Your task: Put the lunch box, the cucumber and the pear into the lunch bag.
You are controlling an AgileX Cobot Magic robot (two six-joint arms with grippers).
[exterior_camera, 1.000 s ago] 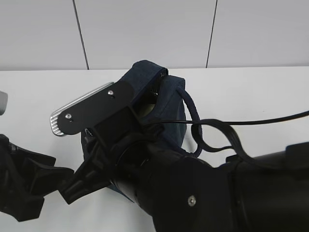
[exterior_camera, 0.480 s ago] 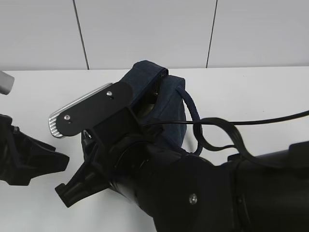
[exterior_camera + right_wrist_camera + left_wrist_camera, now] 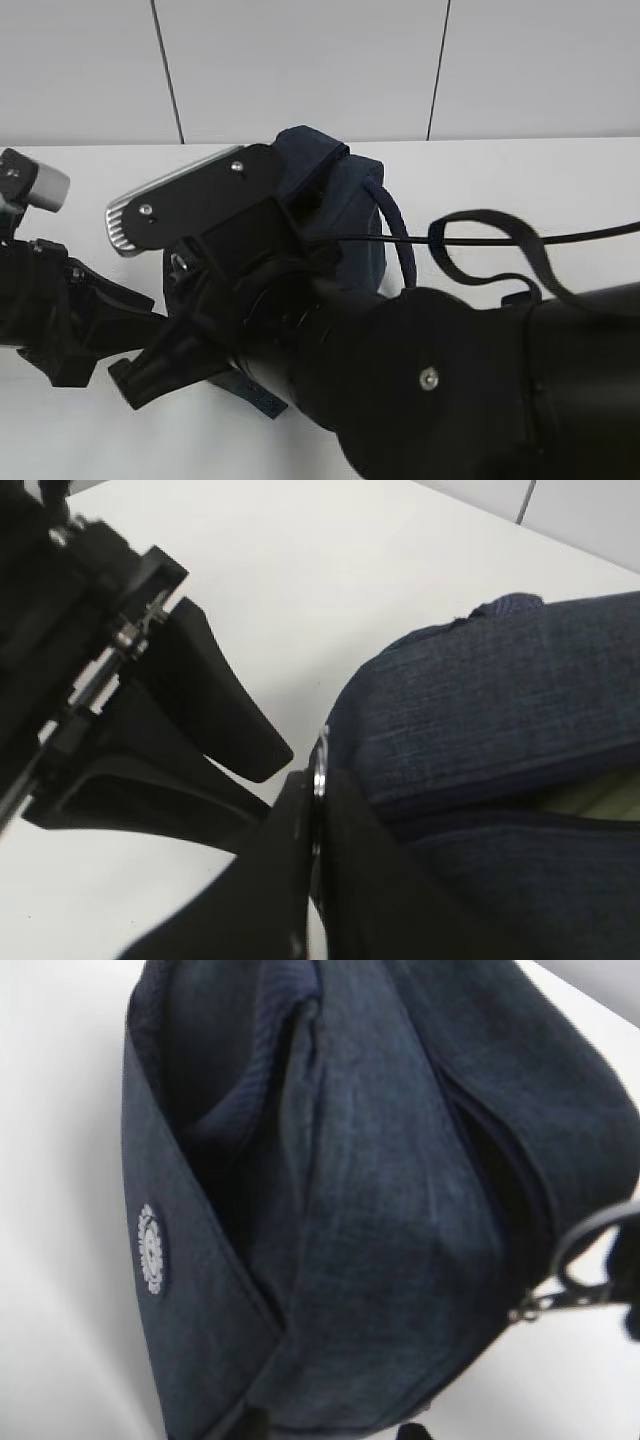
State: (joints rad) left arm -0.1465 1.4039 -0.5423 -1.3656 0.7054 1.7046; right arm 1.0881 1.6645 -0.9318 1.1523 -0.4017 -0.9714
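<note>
The bag is sitting mid-table, pretty much boxed in by both arms up front. The right gripper is pinching the metal ring at the bag's near edge. The left gripper is hanging just beside it; it's partly open. Bare table is lying open behind and right.

The dark navy lunch bag fills the frame, its metal ring pull at the right.

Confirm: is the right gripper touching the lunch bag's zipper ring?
Touching. Right wrist view shows the right gripper fingers closed on the metal ring at the lunch bag edge.
</note>
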